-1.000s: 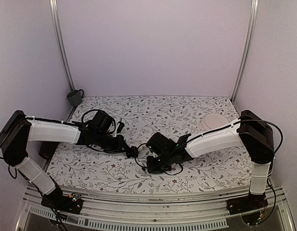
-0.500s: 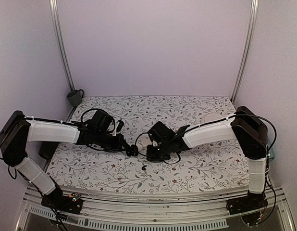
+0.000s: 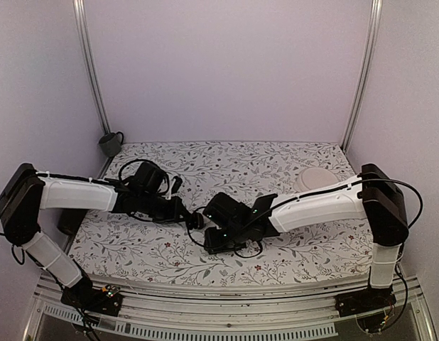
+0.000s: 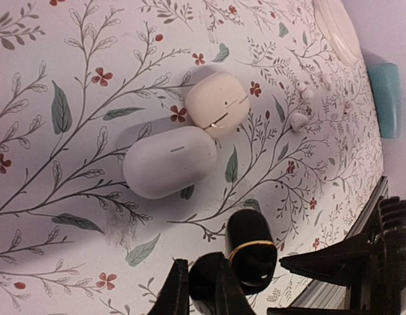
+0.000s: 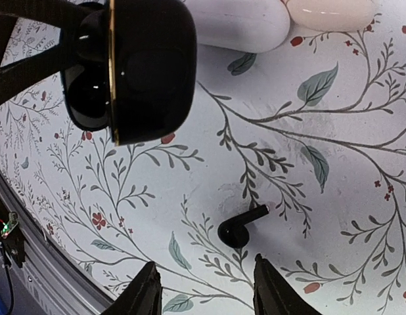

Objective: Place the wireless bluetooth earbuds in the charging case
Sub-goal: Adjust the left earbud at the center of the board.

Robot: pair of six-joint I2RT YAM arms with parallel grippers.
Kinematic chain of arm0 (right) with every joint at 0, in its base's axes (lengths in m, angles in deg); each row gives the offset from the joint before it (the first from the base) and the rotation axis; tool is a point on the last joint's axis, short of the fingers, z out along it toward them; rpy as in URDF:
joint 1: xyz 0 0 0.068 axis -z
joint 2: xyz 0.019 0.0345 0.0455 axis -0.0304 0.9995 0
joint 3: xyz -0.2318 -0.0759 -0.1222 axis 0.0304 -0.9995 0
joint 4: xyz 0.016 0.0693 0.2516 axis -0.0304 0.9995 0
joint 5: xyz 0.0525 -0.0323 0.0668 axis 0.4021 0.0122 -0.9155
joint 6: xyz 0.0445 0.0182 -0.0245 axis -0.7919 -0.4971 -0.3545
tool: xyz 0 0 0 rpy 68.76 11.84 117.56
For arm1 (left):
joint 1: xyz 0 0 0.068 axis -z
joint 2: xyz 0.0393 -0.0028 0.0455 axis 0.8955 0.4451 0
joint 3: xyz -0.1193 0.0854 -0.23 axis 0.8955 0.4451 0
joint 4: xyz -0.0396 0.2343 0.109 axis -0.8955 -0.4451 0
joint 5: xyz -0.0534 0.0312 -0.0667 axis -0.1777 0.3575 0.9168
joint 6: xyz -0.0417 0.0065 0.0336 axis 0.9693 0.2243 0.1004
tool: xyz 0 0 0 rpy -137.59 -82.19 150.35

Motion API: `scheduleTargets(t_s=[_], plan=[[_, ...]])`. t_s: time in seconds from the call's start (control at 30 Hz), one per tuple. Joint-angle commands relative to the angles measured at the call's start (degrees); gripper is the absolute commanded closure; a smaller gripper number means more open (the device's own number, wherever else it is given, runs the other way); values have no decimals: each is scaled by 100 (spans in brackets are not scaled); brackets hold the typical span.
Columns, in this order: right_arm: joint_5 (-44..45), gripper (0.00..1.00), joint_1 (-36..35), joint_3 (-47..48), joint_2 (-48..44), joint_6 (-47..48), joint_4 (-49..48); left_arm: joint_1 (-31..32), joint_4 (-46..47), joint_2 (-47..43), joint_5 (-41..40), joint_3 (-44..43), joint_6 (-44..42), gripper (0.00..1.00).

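Observation:
The charging case [image 4: 252, 252] is a small black case with a gold rim, hinged open. My left gripper [image 4: 202, 283] is shut on one half of it and holds it just above the floral table; it also shows in the top view [image 3: 196, 221] and the right wrist view [image 5: 140, 65]. One black earbud [image 5: 239, 228] with a short stem lies on the table. My right gripper [image 5: 206, 292] is open right over it, a finger on each side, not touching. In the top view the right gripper [image 3: 218, 244] hides that earbud. The second earbud is not in view.
Two white oval cases [image 4: 170, 161] [image 4: 217, 100] lie side by side just beyond the black case. Tiny white earbuds [image 4: 300, 120] lie further off. A white round dish [image 3: 315, 177] sits at the back right, a grey cup [image 3: 110, 144] at the back left corner.
My right gripper has swung forward and left and come over the earbud, which lay uncovered on the table half a second ago. The left arm has held still with the case.

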Motion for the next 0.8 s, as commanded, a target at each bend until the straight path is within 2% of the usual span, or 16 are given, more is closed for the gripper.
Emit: scheduleTargets(t_s=[0.0, 0.17, 0.4, 0.77], plan=[[580, 49, 14, 438, 377, -150, 508, -143, 109, -247, -17, 73, -162, 100], [826, 48, -3, 1125, 870, 12, 1052, -274, 125, -361, 40, 164, -221, 100], [1150, 47, -42, 1277, 941, 105, 1420, -400, 125, -424, 81, 209, -257, 100], [1239, 32, -105, 1254, 1027, 316, 1531, -423, 161, -380, 90, 124, -145, 100]])
